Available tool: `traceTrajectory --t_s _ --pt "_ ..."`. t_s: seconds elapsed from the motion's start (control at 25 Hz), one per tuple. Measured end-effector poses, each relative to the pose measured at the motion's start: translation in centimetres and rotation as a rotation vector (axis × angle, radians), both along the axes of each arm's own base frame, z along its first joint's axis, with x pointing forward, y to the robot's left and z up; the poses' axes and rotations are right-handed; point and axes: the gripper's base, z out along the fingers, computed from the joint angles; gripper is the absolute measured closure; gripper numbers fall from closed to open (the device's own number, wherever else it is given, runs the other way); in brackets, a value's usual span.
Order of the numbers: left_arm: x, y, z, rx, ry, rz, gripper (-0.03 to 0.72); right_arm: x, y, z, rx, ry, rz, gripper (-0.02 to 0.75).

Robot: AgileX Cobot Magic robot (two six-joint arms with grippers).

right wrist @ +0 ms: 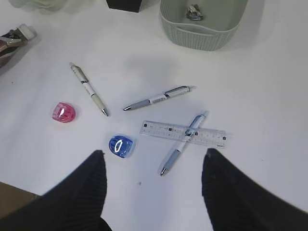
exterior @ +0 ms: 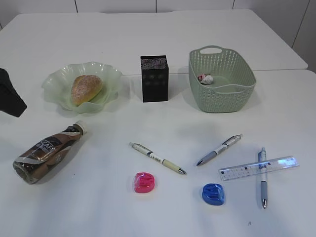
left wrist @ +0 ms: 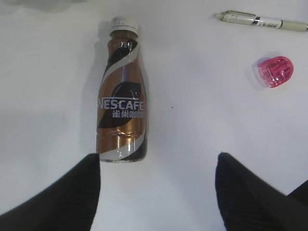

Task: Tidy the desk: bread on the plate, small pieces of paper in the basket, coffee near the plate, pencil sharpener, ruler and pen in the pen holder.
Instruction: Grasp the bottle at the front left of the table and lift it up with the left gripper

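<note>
The bread (exterior: 87, 89) lies in the plate (exterior: 59, 81). On its side, the coffee (exterior: 47, 150) rests at the front left; my open left gripper (left wrist: 157, 159) hovers just behind its base (left wrist: 120, 154), holding nothing. A crumpled paper (exterior: 206, 78) sits in the basket (exterior: 222, 101), with the pen holder (exterior: 154, 79) to its left. Three pens (exterior: 158, 158) (exterior: 219, 149) (exterior: 262, 177), the ruler (exterior: 259, 168), a pink sharpener (exterior: 144, 182) and a blue sharpener (exterior: 214, 193) lie along the front. My open, empty right gripper (right wrist: 154, 153) hangs above the blue sharpener (right wrist: 121, 146) and the ruler (right wrist: 183, 131).
One pen (right wrist: 183, 144) lies across the ruler. Part of the left arm (exterior: 10, 96) shows as a black shape at the left edge. A seam between two tabletops (exterior: 276, 70) runs behind the basket.
</note>
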Motion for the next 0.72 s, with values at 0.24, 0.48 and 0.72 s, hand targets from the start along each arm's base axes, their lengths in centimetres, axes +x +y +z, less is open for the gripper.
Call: traceTrajectory --t_s 0.24,0.48,0.72 --pt "1.5 -0.1 -1.8 0.011 0.012 -0.024 0.162 -1.8 -0.2 -0.1 0.0 -0.022 0.0 0.245" --pt "2.8 -0.2 -3.5 0.017 0.023 -0.017 0.162 -2.8 -0.3 -0.6 0.0 -0.023 0.0 0.245" --pt "4.4 -1.1 -5.1 0.041 0.045 -0.049 0.162 -3.4 -0.4 -1.2 -0.001 -0.012 0.0 0.245"
